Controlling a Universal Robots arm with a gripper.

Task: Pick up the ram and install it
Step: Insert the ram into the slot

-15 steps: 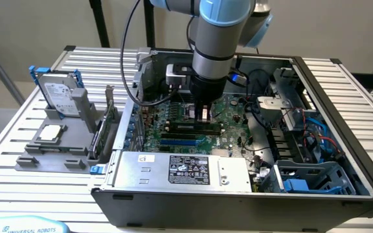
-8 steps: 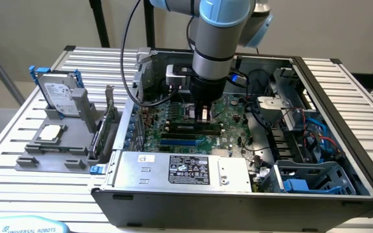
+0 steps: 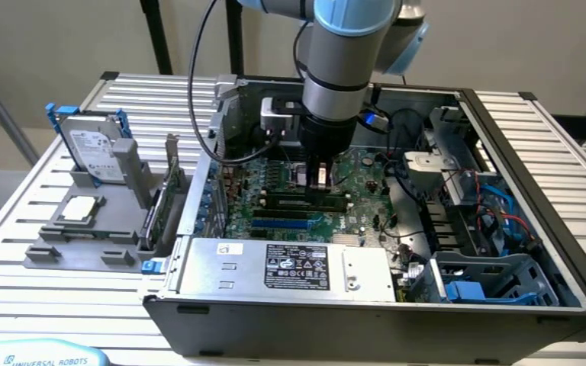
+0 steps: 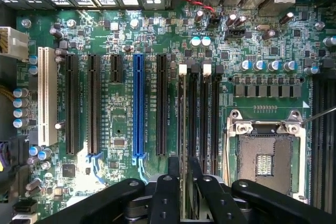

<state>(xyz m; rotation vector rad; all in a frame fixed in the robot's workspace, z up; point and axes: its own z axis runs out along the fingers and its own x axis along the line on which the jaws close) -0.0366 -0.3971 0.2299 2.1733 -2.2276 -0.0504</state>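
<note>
The ram [image 4: 185, 129] is a thin green stick seen edge-on, standing in one of the black memory slots [image 4: 210, 119] on the motherboard [image 4: 121, 129] beside the processor socket. My gripper [image 4: 188, 187] straddles its near end, open, with a black finger [image 4: 167, 195] on each side and a narrow gap to the stick. In the exterior view the gripper [image 3: 319, 181] reaches straight down into the open computer case [image 3: 537, 191], over the slots in the middle of the board.
An empty processor socket [image 4: 262, 156] lies beside the memory slots, a blue expansion slot [image 4: 138, 108] on the other side. The power supply [image 3: 283, 267] fills the case's front. Outside at the exterior view's left, a grey holder [image 3: 69, 252] carries a hard drive [image 3: 98, 156], a processor chip [image 3: 79, 210] and an upright card [image 3: 165, 191].
</note>
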